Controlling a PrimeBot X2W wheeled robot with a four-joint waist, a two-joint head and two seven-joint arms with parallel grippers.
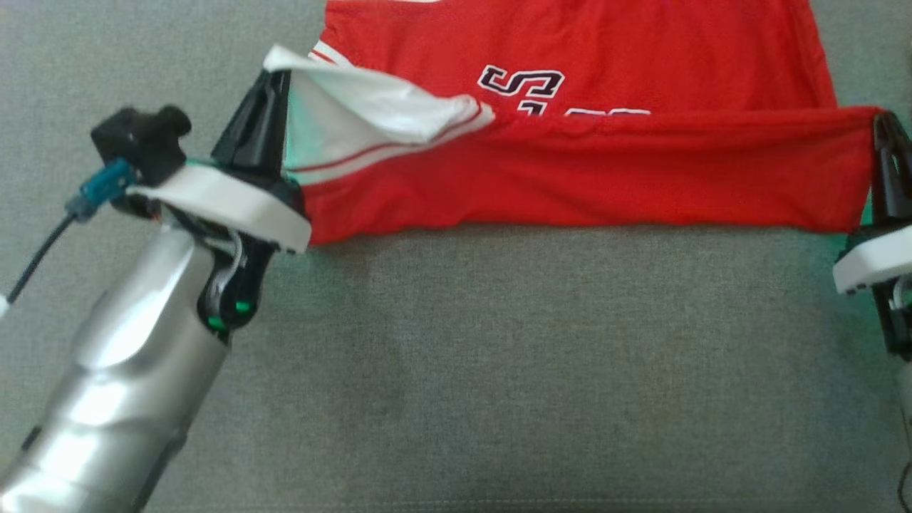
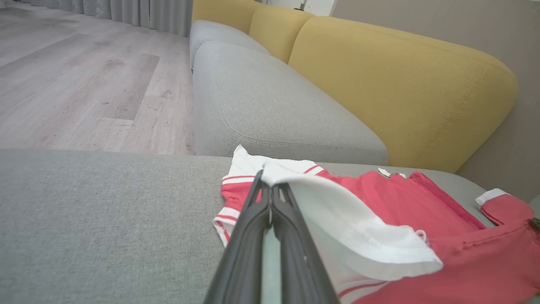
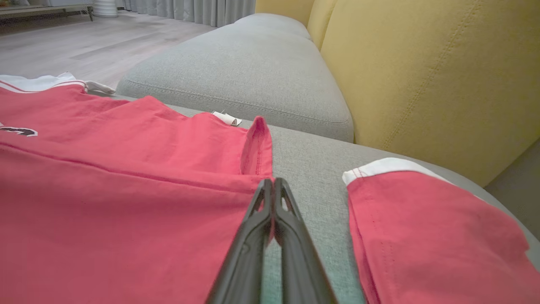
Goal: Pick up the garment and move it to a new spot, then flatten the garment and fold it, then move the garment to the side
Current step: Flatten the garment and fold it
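The garment (image 1: 570,171), a red jersey with white shoulder panels and dark white-outlined letters, lies on the grey sofa seat (image 1: 499,356). A band of it is doubled over and stretched between my two grippers. My left gripper (image 1: 275,80) is shut on the white striped shoulder panel at the band's left end; in the left wrist view its fingers (image 2: 268,185) pinch the white cloth of the garment (image 2: 422,202). My right gripper (image 1: 883,125) is shut on the red edge at the right end. In the right wrist view it (image 3: 272,182) pinches the hem of the garment (image 3: 105,190).
Yellow backrests (image 2: 400,84) stand behind the seat, and another grey cushion (image 2: 274,109) adjoins it. Wooden floor (image 2: 84,84) lies past the cushion edge. A red piece with a white edge (image 3: 422,228) lies just right of my right gripper; I cannot tell whether it belongs to the garment.
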